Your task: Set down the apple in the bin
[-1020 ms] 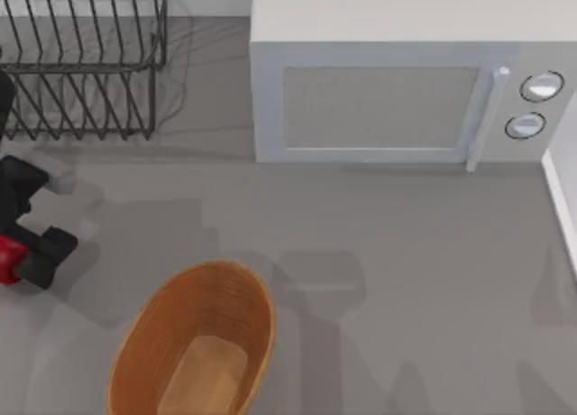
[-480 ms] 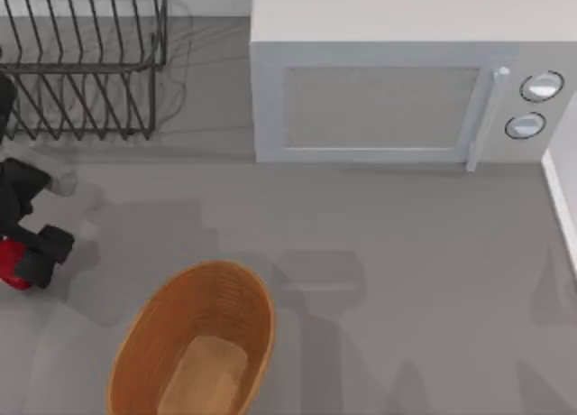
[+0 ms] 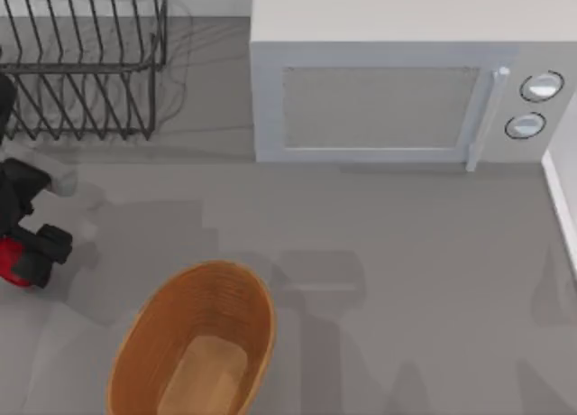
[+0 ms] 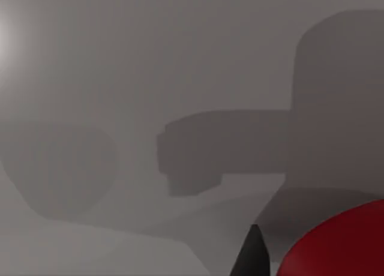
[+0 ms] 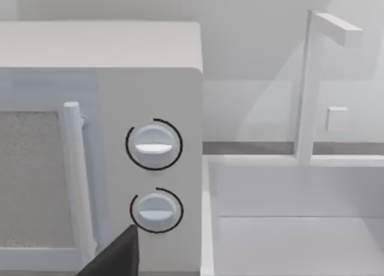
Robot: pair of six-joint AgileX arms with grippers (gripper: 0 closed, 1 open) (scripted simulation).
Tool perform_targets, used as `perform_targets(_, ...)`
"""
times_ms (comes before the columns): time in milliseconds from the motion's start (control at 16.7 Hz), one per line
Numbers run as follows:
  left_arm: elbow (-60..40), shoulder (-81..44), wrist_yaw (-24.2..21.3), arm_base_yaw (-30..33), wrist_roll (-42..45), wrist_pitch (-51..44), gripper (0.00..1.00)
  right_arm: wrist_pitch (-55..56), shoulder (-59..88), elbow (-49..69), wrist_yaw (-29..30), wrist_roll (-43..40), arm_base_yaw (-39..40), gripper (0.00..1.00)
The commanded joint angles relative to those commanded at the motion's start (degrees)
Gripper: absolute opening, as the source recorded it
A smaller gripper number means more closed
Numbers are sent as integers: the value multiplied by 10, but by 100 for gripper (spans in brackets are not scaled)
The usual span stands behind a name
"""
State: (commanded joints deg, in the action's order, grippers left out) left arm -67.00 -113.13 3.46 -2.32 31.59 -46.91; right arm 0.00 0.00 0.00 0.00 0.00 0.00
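Note:
The apple point(image 3: 9, 261) is a small glossy red fruit at the far left edge of the table, and my left gripper point(image 3: 25, 258) is shut on it with black fingers on either side. Close up in the left wrist view, the apple point(image 4: 342, 246) sits beside one dark fingertip point(image 4: 253, 257) above the grey tabletop. The bin point(image 3: 257, 325), an oval orange-brown wicker basket with a tan bottom, stands at the table's front, to the right of the held apple and apart from it. A dark part of my right gripper point(image 5: 117, 258) faces the microwave.
A black wire dish rack point(image 3: 86, 63) stands at the back left, just behind my left arm. A white microwave point(image 3: 388, 99) fills the back right, its knobs point(image 5: 153, 145) seen in the right wrist view beside a white sink point(image 5: 294, 228). Bare grey tabletop lies right of the basket.
My left gripper, still shut on the apple, has shifted only slightly at the left edge. Its shadow on the table has drifted a little. The basket has not moved.

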Motion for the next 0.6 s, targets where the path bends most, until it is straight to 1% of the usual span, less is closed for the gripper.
perform_targets(120, 0, 0, 0, 0, 0, 0, 0, 0, 0, 0, 0, 0, 0, 100)
perform_targets(180, 0, 9, -17, 4, -9, -9, 0, 0, 0, 0, 0, 0, 0, 100)
perform_targets(360, -22, 14, -17, 3, -10, -31, 0, 0, 0, 0, 0, 0, 0, 100)
perform_targets(480, -59, 23, -17, 3, -10, -76, 0, 0, 0, 0, 0, 0, 0, 100)
perform_targets(600, -104, 37, -17, 3, -10, -144, 0, 0, 0, 0, 0, 0, 0, 100)
